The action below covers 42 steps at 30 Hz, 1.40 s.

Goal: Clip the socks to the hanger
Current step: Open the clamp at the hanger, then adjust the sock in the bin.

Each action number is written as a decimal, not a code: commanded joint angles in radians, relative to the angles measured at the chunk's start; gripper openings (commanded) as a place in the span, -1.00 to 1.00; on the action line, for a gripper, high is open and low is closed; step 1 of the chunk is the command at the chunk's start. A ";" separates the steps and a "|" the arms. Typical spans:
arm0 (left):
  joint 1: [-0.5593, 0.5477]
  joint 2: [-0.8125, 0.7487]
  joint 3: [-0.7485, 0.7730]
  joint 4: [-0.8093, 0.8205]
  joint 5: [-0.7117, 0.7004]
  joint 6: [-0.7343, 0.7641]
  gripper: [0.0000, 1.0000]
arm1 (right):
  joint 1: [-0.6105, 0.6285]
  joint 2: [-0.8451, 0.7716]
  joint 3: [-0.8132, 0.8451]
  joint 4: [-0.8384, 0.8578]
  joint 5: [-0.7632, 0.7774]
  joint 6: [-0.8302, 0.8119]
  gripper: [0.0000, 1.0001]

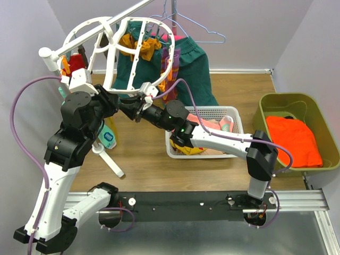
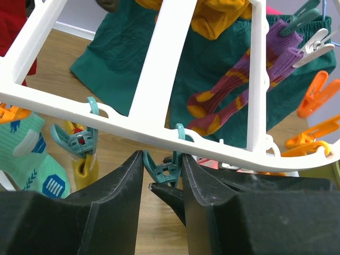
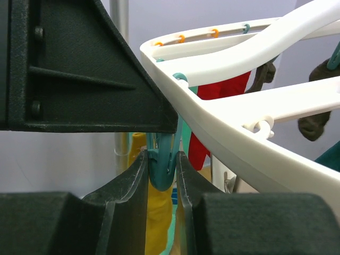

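Over the far left part of the table, the hanger is being carried on a metal rod, well above the wood. At its left end a red sock is being hung. Just right of that, below the near rim, a mint sock with a blue patch and a yellow sock are being hung side by side, the yellow one pinched in a teal peg.

Next along the same rim, a teal clip is being gripped from two sides. The left gripper is being held narrow, one finger lying against each flank of the clip. The right gripper is being held narrow as well, with the clip's rounded end squeezed between its fingers.

Further right, a mustard sock and a maroon striped sock are being dangled from the hanger, in front of a dark green garment. Orange clips are being dangled at the hanger's right end.

Toward the middle of the table, more socks are being held in a white mesh basket. At the right edge an orange cloth is being held in an olive bin.
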<state>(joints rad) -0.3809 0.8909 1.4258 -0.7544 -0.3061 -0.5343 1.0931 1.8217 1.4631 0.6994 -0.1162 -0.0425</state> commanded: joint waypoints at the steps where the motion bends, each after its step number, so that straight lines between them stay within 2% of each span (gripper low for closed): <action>1: 0.000 -0.003 -0.019 0.072 -0.028 0.007 -0.24 | 0.025 0.011 0.020 -0.037 -0.011 -0.020 -0.61; 3: 0.000 -0.004 -0.021 0.075 -0.030 0.007 -0.24 | 0.025 0.014 0.025 -0.038 -0.014 -0.022 -0.61; 4: 0.000 -0.009 -0.022 0.075 -0.030 0.007 -0.34 | 0.025 0.014 0.025 -0.041 -0.016 -0.020 -0.61; 7: 0.002 -0.012 -0.025 0.076 -0.036 0.008 -0.57 | 0.025 0.008 0.020 -0.049 -0.026 -0.014 -0.31; 8: 0.000 -0.012 -0.025 0.076 -0.037 0.010 -0.59 | 0.025 -0.001 0.017 -0.051 -0.030 -0.011 -0.17; 14: 0.002 -0.021 -0.053 0.099 -0.037 0.022 -0.84 | 0.025 -0.071 -0.066 -0.095 -0.002 0.001 0.35; 17: 0.000 -0.029 -0.073 0.116 -0.037 0.030 -1.00 | 0.025 -0.130 -0.127 -0.144 0.024 0.013 0.52; 20: 0.002 -0.038 -0.088 0.133 -0.033 0.037 -1.00 | 0.025 -0.194 -0.187 -0.225 0.044 0.033 0.63; 24: 0.000 -0.047 -0.103 0.156 -0.024 0.050 -1.00 | 0.027 -0.280 -0.263 -0.359 0.140 0.079 0.70; 29: 0.000 -0.049 -0.113 0.171 -0.004 0.053 -1.00 | 0.025 -0.401 -0.314 -0.639 0.367 0.130 0.77; 32: 0.000 -0.049 -0.114 0.171 0.005 0.057 -1.00 | -0.001 -0.443 -0.351 -0.805 0.438 0.182 0.78; 37: 0.000 -0.056 -0.122 0.173 0.009 0.060 -1.00 | -0.114 -0.507 -0.420 -1.006 0.406 0.256 0.76; 42: 0.000 -0.064 -0.122 0.171 0.013 0.059 -1.00 | -0.283 -0.515 -0.521 -1.011 0.195 0.286 0.66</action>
<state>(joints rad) -0.3809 0.8429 1.3140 -0.6090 -0.3000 -0.4854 0.9207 1.3190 1.0126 -0.1955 0.2146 0.1886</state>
